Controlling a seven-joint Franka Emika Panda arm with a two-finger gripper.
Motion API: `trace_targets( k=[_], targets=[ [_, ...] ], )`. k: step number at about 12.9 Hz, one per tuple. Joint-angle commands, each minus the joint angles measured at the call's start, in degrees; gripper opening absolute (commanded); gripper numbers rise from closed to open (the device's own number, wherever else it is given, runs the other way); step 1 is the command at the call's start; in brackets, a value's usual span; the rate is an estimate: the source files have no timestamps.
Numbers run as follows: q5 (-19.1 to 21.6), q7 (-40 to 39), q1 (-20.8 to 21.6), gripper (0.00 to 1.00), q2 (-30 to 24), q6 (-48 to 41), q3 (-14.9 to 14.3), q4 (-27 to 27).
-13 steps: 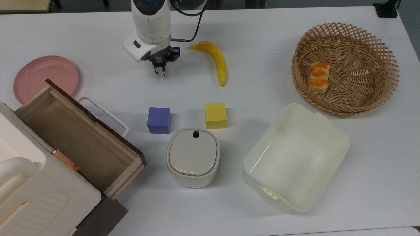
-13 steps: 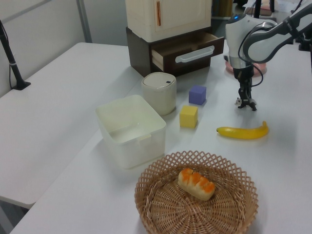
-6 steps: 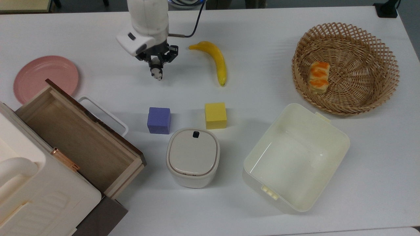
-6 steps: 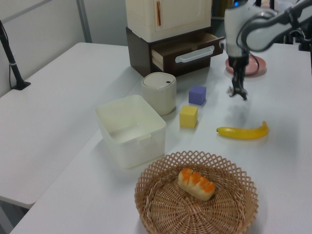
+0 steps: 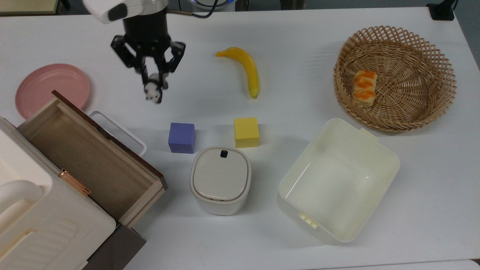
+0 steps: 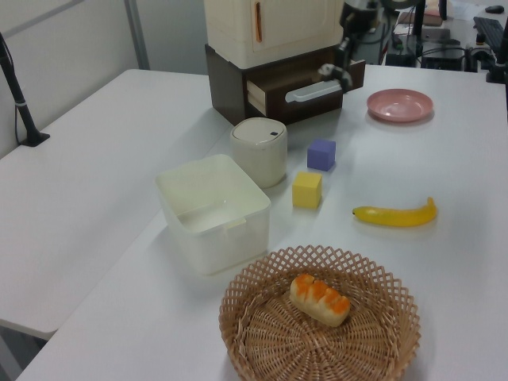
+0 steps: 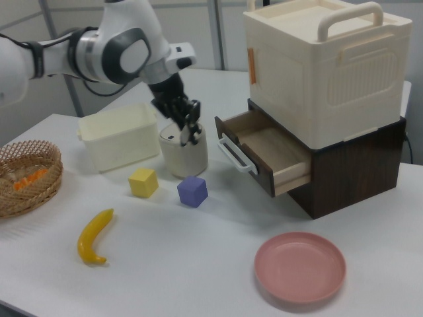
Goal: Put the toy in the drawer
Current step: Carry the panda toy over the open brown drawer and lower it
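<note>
White counter (image 5: pixel 300 45) carries open drawer (image 5: pixel 86 157) at eight o'clock in the top view; hand (image 5: pixel 154 84) grasps toy (image 5: pixel 152 91) aloft at eleven.

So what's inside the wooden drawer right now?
The part of the drawer that shows is bare wood. The cream cabinet covers its back part. The toy is held in the tool, not over the drawer.
</note>
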Motion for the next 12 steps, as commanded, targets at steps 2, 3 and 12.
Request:
trace_targets(
  k=[2, 3, 12],
  targets=[
    [2.12, 2.69, -3.47, 0.0, 11.57, 16.63, -0.54, 9.55],
    [2.2, 2.78, -4.52, 0.0, 13.06, 19.88, -0.45, 10.25],
    [1.59, 1.9, -8.31, 0.0, 19.85, 29.15, -0.45, 10.53]
  ],
)
